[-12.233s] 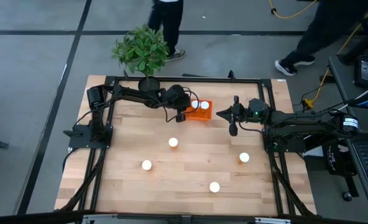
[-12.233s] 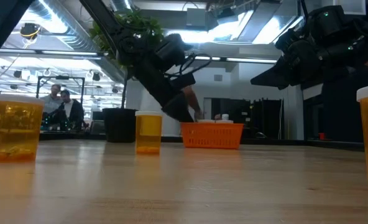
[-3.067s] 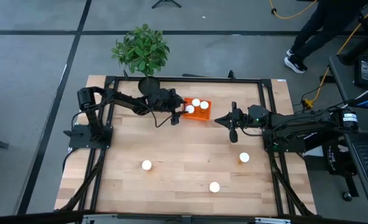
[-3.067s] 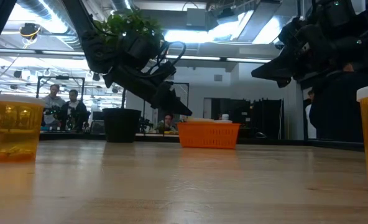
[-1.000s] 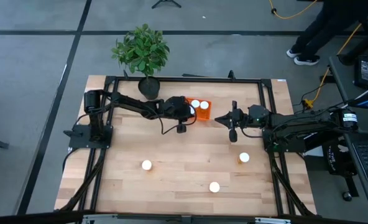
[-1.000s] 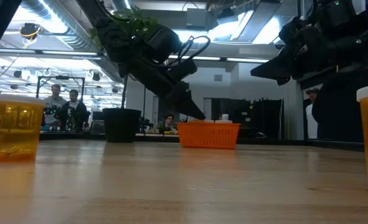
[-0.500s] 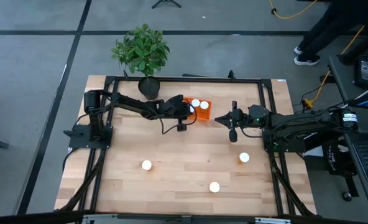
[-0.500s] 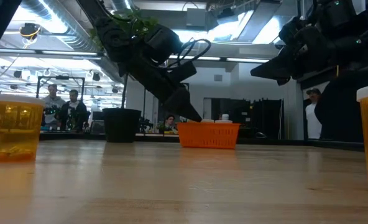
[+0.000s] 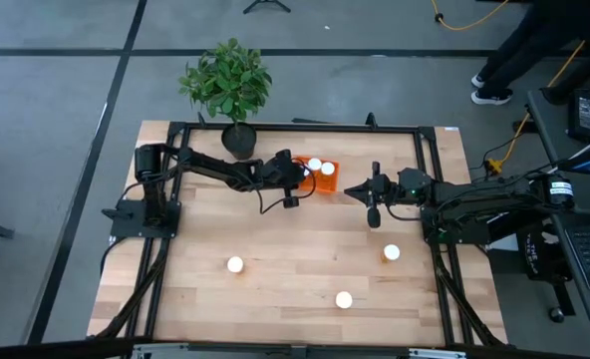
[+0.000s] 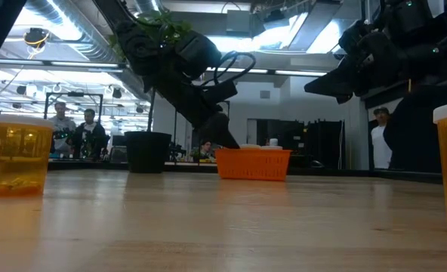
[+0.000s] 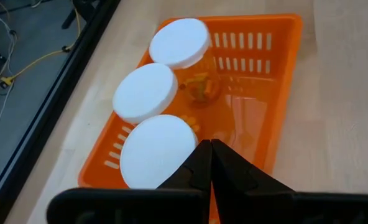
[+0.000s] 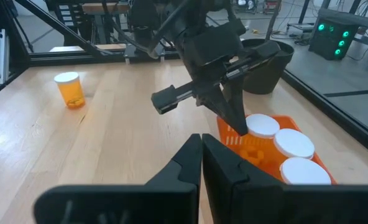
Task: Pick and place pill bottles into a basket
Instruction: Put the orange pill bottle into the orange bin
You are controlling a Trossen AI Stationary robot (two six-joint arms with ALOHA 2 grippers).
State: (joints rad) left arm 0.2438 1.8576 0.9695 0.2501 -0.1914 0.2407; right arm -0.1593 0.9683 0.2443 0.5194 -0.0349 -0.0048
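Wooden table (image 9: 295,249), left gripper (image 9: 297,182) pressed together over basket (image 11: 277,93) holding three bottles (image 11: 148,93), right gripper (image 9: 350,191) closed nearby, three bottles in front, plant pot (image 10: 148,151), people beyond.

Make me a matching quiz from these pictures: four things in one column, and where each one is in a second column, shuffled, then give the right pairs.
Things
1. small rectangular bright-orange plastic basket
2. left gripper
3. right gripper
4. green leafy potted plant

Places
A. shut, hanging over the table to the right of the basket
B. just inside the table's far edge, on the left
C. shut, at the basket's left end
D. on the table near the far edge, holding three white-capped orange pill bottles

Pairs: 1-D, 2-C, 3-A, 4-B
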